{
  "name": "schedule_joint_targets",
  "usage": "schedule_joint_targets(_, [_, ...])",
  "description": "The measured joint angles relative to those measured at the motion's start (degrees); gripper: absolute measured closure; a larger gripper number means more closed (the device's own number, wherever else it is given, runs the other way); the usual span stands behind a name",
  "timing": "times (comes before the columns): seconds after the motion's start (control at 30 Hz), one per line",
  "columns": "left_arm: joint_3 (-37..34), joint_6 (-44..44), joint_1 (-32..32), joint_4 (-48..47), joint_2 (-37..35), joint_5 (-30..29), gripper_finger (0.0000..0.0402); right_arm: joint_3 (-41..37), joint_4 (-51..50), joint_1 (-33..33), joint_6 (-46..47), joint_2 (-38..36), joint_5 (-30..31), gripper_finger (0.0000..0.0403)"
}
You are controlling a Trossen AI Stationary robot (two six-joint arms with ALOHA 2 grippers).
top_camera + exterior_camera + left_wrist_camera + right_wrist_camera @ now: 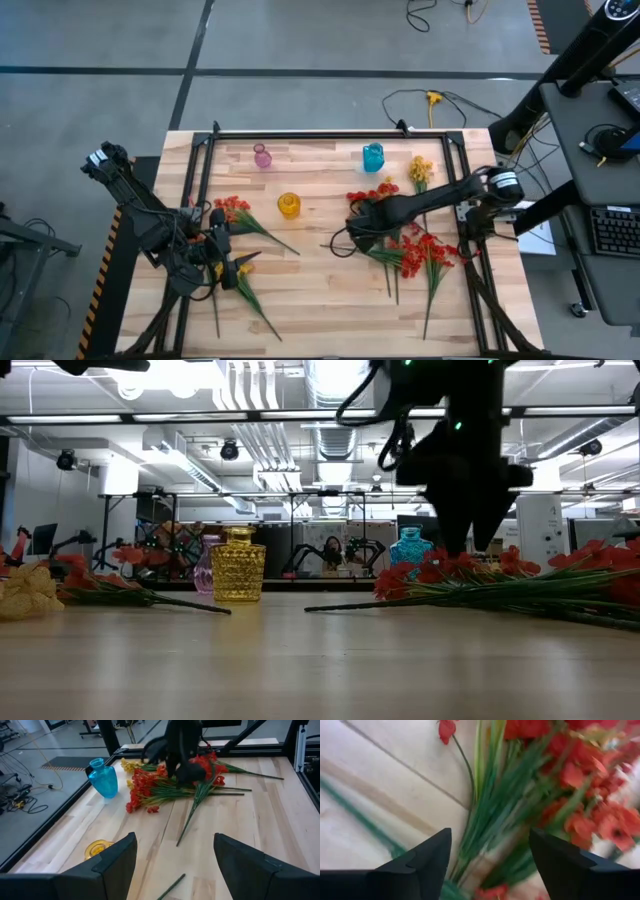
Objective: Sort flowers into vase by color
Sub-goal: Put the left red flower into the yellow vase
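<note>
Spread right tool (357,228) hovers above the red flowers (415,250) heaped near the table's (320,300) right edge, stems running mostly toward its near edge; left tool (222,262), also spread, waits beside sprigs (240,218) at the left; yellow vase (289,205), blue vase (372,157) and pink vase (262,156) stand empty, so sorting is unstarted.

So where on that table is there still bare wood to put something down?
The widest bare patch is the near-centre strip of the table, between the left flowers and the red flower pile. A smaller gap lies along the far edge between the pink vase and blue vase. The right side is crowded: flowers, with the right tool open over them.
</note>
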Motion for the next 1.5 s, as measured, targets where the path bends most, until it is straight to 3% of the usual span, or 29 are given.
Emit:
schedule_joint_targets(0.5, [0.0,-1.0,0.0,0.0,0.0,0.0,0.0155,-0.5,4.2,-4.7,-7.6,6.3,0.3,0.012])
schedule_joint_targets(0.77, [-0.1,-0.5,0.0,-0.1,0.0,-2.3,0.0155,-0.5,8.7,-4.7,-8.3,6.6,-0.1,0.0146])
schedule_joint_targets(0.93, [-0.1,-0.5,0.0,-0.1,0.0,-2.5,0.0155,-0.5,14.7,-4.2,-11.5,7.2,-5.1,0.0158])
schedule_joint_targets(1.5, [-0.1,0.1,0.0,-0.2,0.0,-2.5,0.0155,3.4,6.9,-2.6,-10.6,4.2,-2.6,0.0136])
